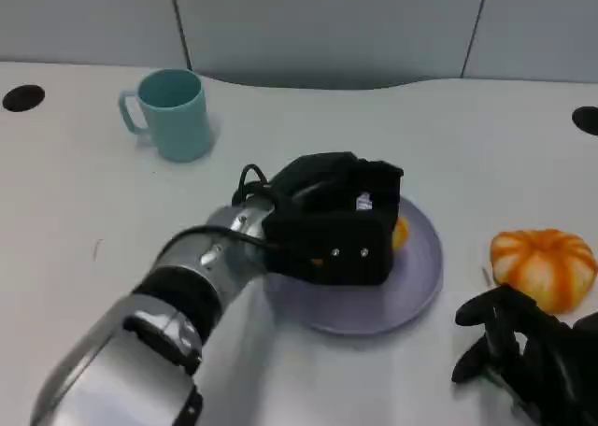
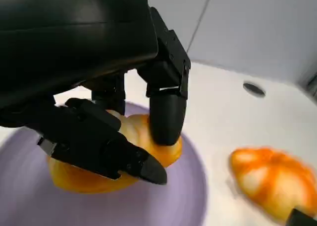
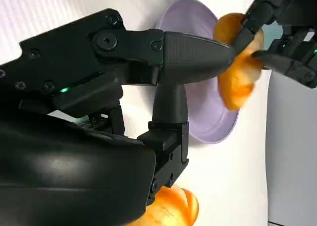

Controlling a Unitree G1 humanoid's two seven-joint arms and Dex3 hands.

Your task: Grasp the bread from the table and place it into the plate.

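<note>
The bread [image 2: 106, 161] is held over the purple plate [image 1: 420, 267] by the left hand [image 1: 332, 225], its fingers [image 2: 166, 119] closed around it. Placing is under way; next, the fingers should be opened.

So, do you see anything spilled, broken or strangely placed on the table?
Nothing stands out. The left hand holds the bread over the purple plate, the teal mug stands upright, and the orange pumpkin-shaped thing sits intact beside the plate.
</note>
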